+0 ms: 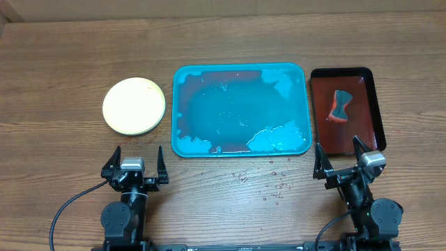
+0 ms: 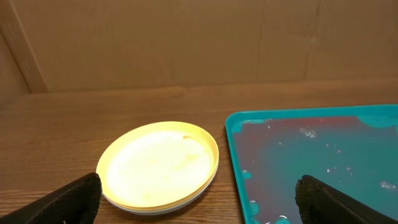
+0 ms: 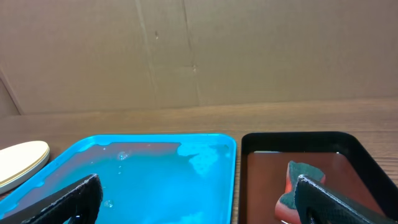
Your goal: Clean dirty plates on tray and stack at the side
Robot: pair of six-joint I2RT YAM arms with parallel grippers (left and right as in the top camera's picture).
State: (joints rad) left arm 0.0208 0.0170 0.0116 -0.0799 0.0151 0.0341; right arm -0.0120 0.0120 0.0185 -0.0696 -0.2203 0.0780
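1. Wood-grain table fills the scene, with a plain cardboard wall at its far edge.
2. Water droplets speckle the wood just near of the tray, which sits at the centre, wet with a reddish film and pale foam.
3. The plates lie stacked left of the tray, a pale yellow one on top.
4. On the right, a dark red tray holds a sponge.
5. Left gripper and right gripper sit at the near edge, jaws spread wide and holding nothing.
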